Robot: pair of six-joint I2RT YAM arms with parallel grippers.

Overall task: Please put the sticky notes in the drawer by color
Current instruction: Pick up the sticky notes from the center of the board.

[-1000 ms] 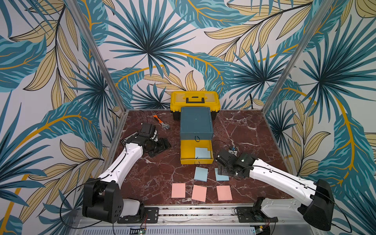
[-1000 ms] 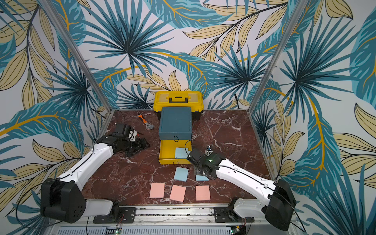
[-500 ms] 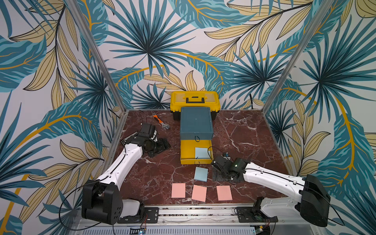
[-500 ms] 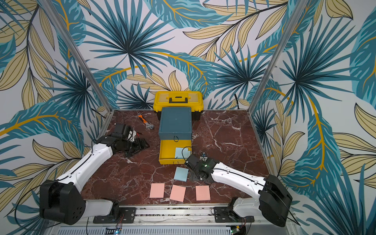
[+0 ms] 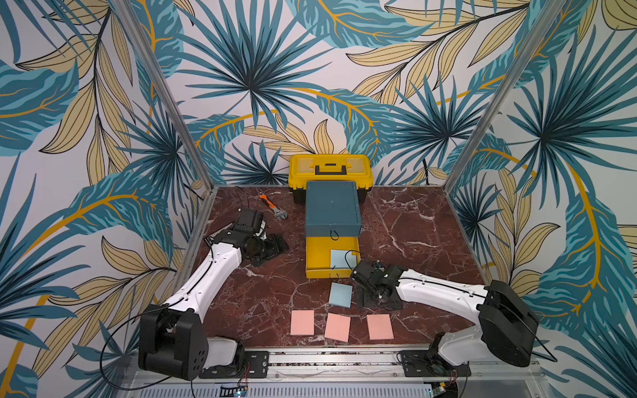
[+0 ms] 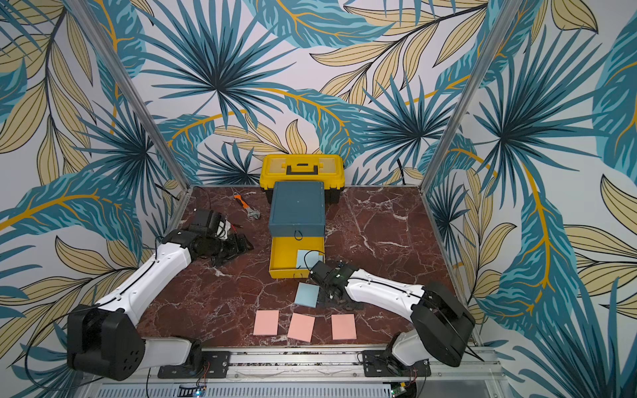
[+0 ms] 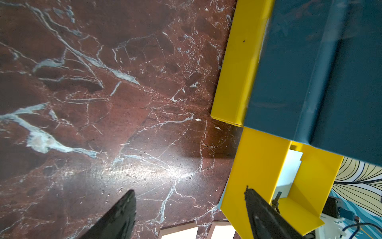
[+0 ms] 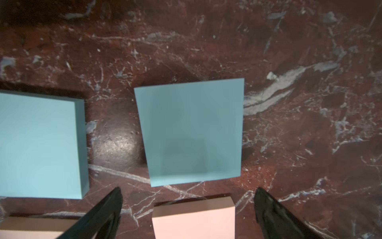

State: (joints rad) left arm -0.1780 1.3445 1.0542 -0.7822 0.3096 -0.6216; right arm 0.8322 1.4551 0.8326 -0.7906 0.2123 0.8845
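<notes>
The teal drawer cabinet (image 5: 332, 208) has its yellow bottom drawer (image 5: 319, 256) pulled out, with two overlapping blue sticky notes (image 5: 341, 258) lying in it. A third blue note (image 5: 340, 294) lies on the table in front. My right gripper (image 5: 375, 298) hovers open just right of it, over a fourth blue note (image 8: 192, 132) that the top views hide. Three pink notes (image 5: 302, 322) (image 5: 337, 326) (image 5: 380, 326) lie in a row near the front edge. In the right wrist view the gripper (image 8: 189, 192) is empty. My left gripper (image 5: 281, 245) rests open and empty left of the drawer.
A yellow toolbox (image 5: 330, 170) stands behind the cabinet against the back wall. An orange-handled wrench (image 5: 272, 206) lies at the back left. Metal frame posts and patterned walls close in the marble table (image 5: 413, 224) on three sides.
My right gripper has slid left and forward over the right-hand blue note, which the top views no longer show, and its jaws have opened a little wider. The left arm has not moved.
</notes>
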